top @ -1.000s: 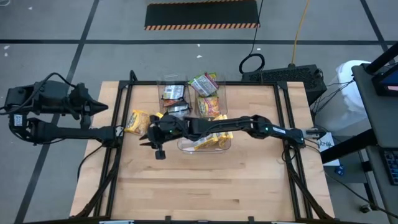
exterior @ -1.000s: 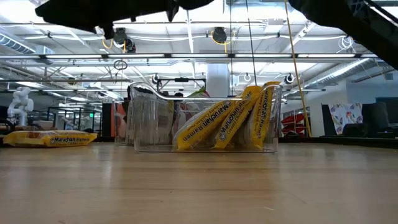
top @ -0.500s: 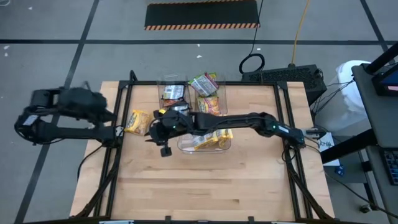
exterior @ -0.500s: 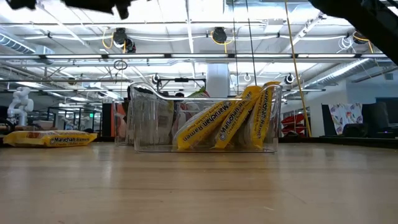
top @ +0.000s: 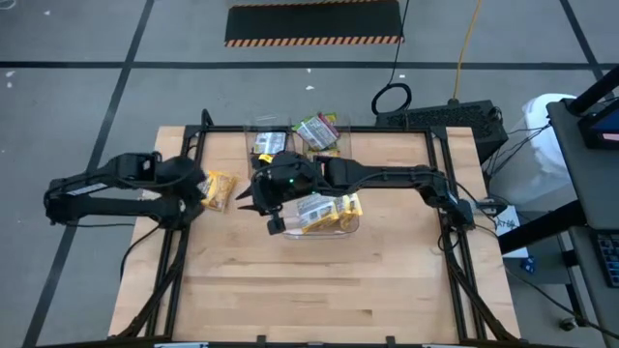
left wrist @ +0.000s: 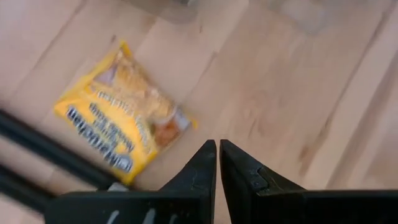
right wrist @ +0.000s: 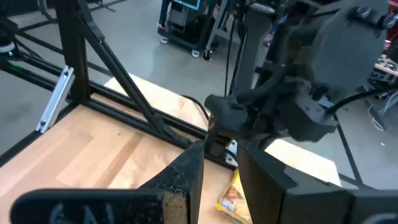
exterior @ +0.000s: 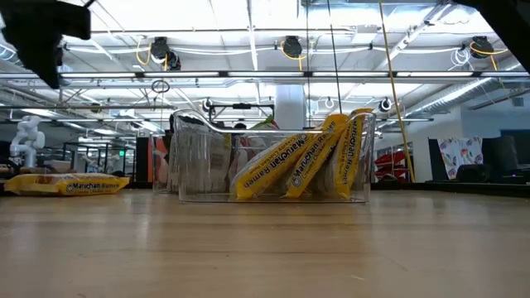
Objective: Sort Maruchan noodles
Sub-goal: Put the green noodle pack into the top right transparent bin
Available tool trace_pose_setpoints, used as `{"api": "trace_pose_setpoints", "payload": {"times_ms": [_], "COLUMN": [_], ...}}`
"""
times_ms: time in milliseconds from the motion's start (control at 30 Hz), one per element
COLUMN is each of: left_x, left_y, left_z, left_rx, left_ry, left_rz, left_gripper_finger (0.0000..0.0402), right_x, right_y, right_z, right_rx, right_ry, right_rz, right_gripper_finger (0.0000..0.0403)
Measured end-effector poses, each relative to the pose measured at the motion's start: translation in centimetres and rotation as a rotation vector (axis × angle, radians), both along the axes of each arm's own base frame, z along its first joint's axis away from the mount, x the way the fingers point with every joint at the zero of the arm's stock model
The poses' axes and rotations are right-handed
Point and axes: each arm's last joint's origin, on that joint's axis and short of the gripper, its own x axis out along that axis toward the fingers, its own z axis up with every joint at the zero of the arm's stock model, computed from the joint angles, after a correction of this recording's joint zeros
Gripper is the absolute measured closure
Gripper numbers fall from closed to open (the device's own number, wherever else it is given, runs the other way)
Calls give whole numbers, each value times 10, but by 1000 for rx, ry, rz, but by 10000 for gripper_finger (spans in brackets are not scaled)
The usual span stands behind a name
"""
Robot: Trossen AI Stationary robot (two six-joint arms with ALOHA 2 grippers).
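Note:
A lone yellow Maruchan noodles packet [top: 221, 188] [left wrist: 124, 121] lies flat on the wooden table near its left side. My left gripper [top: 200, 186] [left wrist: 217, 144] hovers over the table just beside that packet, pointing steeply down, shut and empty. My right gripper [top: 244, 200] [right wrist: 221, 158] hangs high over the table's middle, pointing toward the left arm, open with nothing between its fingers. More yellow packets [exterior: 298, 161] stand on edge, leaning in a clear bin [exterior: 190, 165].
Two more clear bins at the far edge hold dark and silvery packets [top: 269, 145] and green ones [top: 317, 130]. A black frame rail [left wrist: 37, 143] runs along the table's left side close to the lone packet. Bare wood fills the near half [top: 319, 290].
My left arm has come down toward the lone yellow packet, tipping more steeply down. My right gripper has risen and drawn back from the packet toward the bins. Neither gripper has opened or shut.

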Motion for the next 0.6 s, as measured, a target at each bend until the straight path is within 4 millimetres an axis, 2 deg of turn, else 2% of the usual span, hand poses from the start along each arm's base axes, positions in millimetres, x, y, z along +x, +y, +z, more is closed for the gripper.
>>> {"api": "trace_pose_setpoints", "payload": {"times_ms": [100,300,600], "left_x": [11,27,46], "left_y": [3,12,26], "left_z": [-10,-39,-68], "left_rx": [-17,-29,-23], "left_ry": [-15,150,236], "left_rz": [71,213,300], "left_gripper_finger": [376,376,376], "right_x": [-7,-13,-14], "right_y": [-4,-9,-8], "right_z": [4,7,6], "right_rx": [-10,-11,-10], "right_ry": [30,63,83], "right_rz": [-8,-18,-13], "right_gripper_finger": [310,310,310]}}
